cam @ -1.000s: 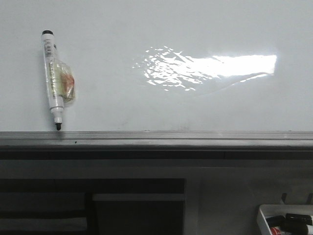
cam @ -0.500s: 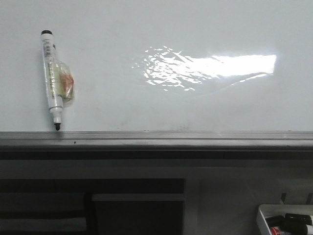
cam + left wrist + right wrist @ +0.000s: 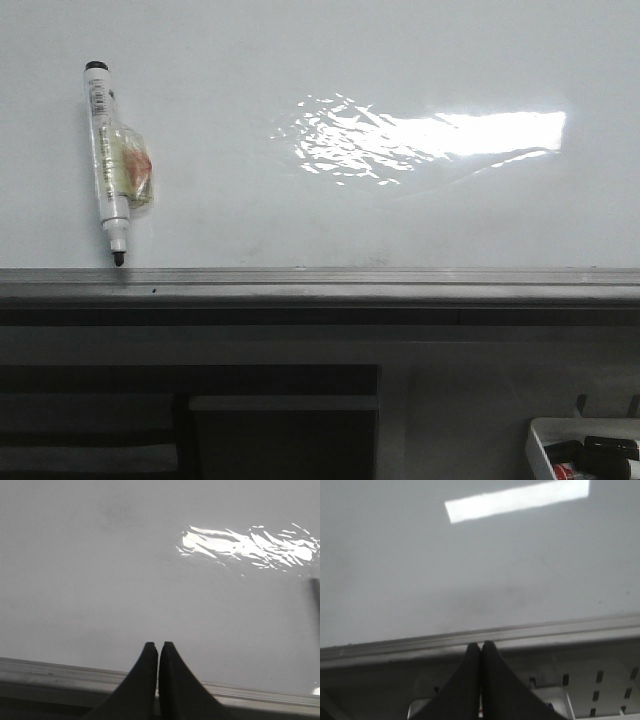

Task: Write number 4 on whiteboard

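A small white tray (image 3: 540, 440) at the front view's lower right holds dark markers. A white-barrelled marker (image 3: 108, 160), label unreadable, lies on the glossy white whiteboard (image 3: 300, 60); no writing shows. The left gripper (image 3: 158, 650) and the right gripper (image 3: 480, 650) have jaws pressed together, the board's grey rail (image 3: 470, 637) just beyond them.

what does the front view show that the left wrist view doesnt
Only the front view shows the uncapped marker lying on the whiteboard and the small tray of markers at lower right. Only the left wrist view shows the left gripper, fingertips together and holding nothing. Both show the blank whiteboard, its glare patch and grey edge rail; no 4 is written.
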### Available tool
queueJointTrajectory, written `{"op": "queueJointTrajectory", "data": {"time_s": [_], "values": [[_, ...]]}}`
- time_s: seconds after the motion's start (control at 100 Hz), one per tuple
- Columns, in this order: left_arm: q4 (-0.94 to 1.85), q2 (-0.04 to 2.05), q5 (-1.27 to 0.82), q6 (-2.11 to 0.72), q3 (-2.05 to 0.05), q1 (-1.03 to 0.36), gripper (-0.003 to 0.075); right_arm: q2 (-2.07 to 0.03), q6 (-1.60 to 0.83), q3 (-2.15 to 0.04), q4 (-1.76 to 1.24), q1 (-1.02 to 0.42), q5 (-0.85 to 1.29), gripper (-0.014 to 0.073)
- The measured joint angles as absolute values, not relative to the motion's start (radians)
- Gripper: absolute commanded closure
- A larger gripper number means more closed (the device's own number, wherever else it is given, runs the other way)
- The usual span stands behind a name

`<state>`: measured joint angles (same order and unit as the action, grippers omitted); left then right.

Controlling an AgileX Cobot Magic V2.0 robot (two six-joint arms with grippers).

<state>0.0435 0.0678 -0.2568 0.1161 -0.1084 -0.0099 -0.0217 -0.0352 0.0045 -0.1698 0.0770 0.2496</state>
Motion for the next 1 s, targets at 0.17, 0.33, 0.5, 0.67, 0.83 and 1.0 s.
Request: {"op": "queueJointTrajectory", "data": {"time_s": [0.17, 0.33, 0.5, 0.67, 0.83, 1.0], "values": [[0.022, 0.192, -0.27, 0.116, -0.205, -0.01, 0.0741, -0.176, -0.035, -0.075, -0.202, 0.077, 0.29, 0.0655], [-0.021, 0.26, -0.229, 0.116, -0.233, -0.01, 0.0717, -0.315, -0.035, -0.149, -0.205, 0.077, 0.285, 0.0655], [-0.039, 0.289, -0.198, 0.116, -0.233, -0.01, 0.0437, -0.391, -0.037, -0.157, -0.205, 0.077, 0.266, 0.0655], [-0.041, 0.295, -0.011, 0.116, -0.189, -0.01, 0.0346, -0.406, -0.037, -0.157, -0.206, 0.077, 0.257, 0.0655], [-0.043, 0.32, 0.134, 0.117, -0.163, -0.016, 0.0355, -0.406, -0.037, -0.157, -0.207, 0.077, 0.249, 0.0655], [-0.043, 0.356, 0.167, 0.119, -0.163, -0.1, 0.0346, -0.406, -0.037, -0.157, -0.207, 0.077, 0.249, 0.0655]]}}
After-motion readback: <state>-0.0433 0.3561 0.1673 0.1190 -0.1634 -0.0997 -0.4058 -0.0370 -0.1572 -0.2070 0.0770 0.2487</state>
